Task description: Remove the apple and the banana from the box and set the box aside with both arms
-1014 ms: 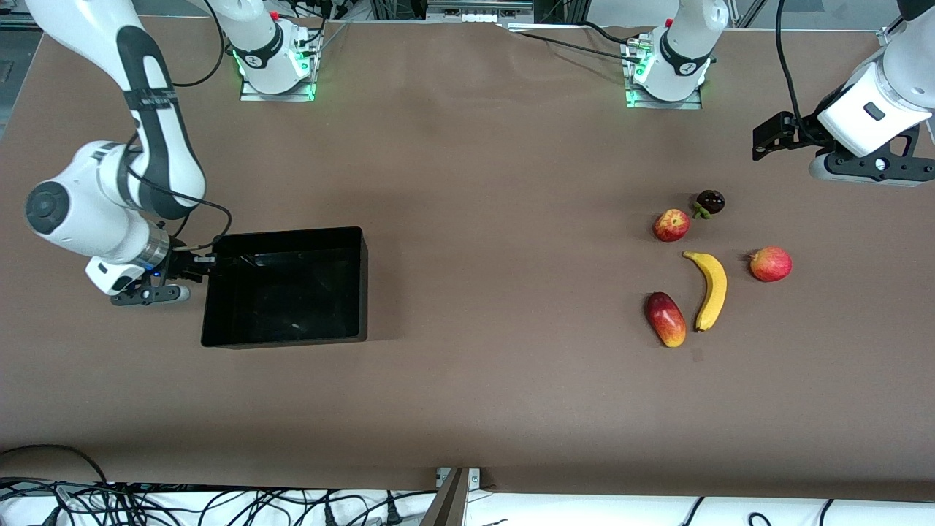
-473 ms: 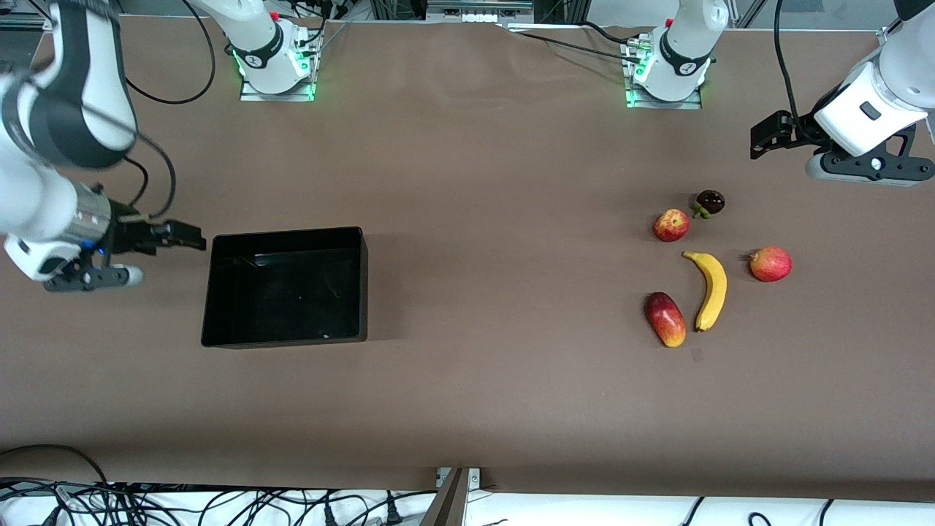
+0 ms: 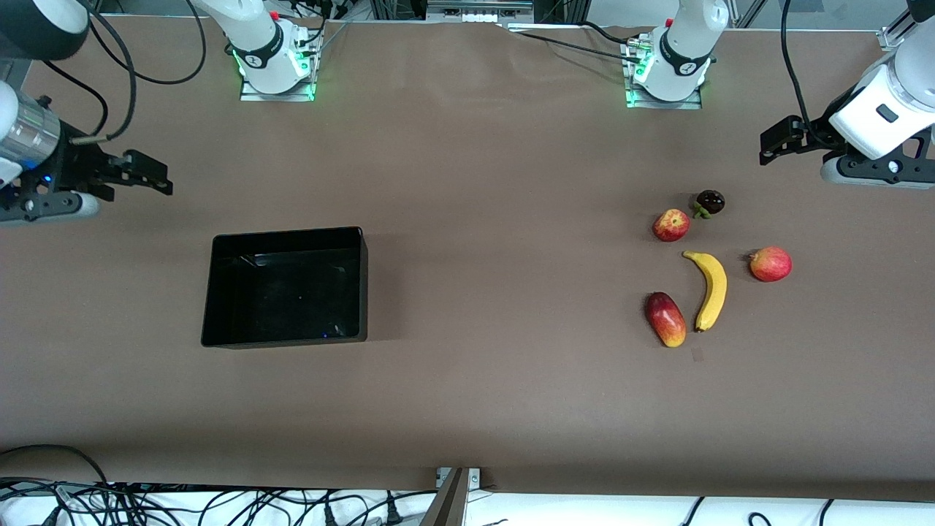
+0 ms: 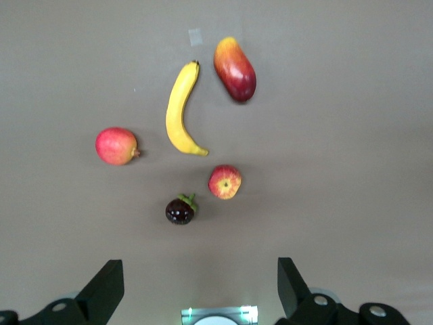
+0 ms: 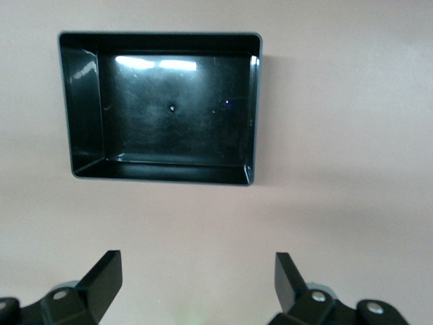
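The black box sits open and empty on the brown table toward the right arm's end; it also shows in the right wrist view. The yellow banana and the small red apple lie toward the left arm's end, and both show in the left wrist view: the banana and the apple. My right gripper is open and empty, up over bare table beside the box. My left gripper is open and empty over bare table near the fruits.
A red-yellow mango lies beside the banana, nearer the front camera than the apple. A dark mangosteen lies beside the apple. A second round red fruit lies beside the banana toward the left arm's end.
My right gripper was at the box's edge, then drew away from it and rose toward the right arm's end. The box stayed in place. My left gripper shifted only slightly.
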### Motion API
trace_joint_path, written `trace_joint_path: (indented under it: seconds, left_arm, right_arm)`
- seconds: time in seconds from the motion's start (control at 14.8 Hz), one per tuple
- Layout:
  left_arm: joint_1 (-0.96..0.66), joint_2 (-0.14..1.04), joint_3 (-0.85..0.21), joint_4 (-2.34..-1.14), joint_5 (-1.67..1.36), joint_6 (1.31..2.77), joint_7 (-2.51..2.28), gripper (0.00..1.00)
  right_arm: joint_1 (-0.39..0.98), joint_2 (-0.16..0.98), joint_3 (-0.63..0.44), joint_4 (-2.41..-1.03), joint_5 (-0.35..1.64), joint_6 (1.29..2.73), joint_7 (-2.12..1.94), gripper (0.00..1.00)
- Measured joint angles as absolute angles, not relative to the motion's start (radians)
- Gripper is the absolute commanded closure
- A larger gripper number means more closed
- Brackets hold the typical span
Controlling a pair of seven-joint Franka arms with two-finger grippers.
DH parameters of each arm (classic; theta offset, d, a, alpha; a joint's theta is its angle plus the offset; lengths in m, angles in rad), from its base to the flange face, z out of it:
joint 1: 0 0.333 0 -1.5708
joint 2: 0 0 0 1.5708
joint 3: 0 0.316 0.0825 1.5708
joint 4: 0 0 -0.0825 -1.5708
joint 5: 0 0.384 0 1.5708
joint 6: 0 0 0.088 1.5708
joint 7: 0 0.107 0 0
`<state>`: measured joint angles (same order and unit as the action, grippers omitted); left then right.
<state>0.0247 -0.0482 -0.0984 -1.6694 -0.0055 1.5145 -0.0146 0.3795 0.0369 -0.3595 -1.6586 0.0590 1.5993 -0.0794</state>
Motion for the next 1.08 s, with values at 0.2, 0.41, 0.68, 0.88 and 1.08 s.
trace_joint_path:
  seconds: [0.2,0.41,0.68,0.88,1.08]
  left_arm:
    - [-0.024,-0.045,-0.092,-1.655,0.001,1.544,-0.016,0.00]
    - [-0.044,-0.037,-0.087,-1.653,0.013,1.591,-0.018,0.00]
    - [-0.031,-0.030,-0.069,-1.653,0.014,1.598,-0.018,0.00]
    - [-0.027,-0.030,-0.068,-1.653,0.014,1.598,-0.018,0.00]
    - [-0.027,-0.030,-0.068,-1.651,0.014,1.598,-0.017,0.00]
  right_arm:
    - [0.379,-0.011,-0.362,-1.714,0.036,1.609,-0.088,0.00]
    - [0.339,-0.018,-0.329,-1.725,0.032,1.627,-0.101,0.00]
    - [0.162,-0.018,-0.180,-1.728,0.030,1.636,-0.122,0.00]
    - [0.035,-0.019,-0.058,-1.728,0.030,1.636,-0.126,0.00]
    - [0.016,-0.023,-0.025,-1.718,0.029,1.637,-0.126,0.00]
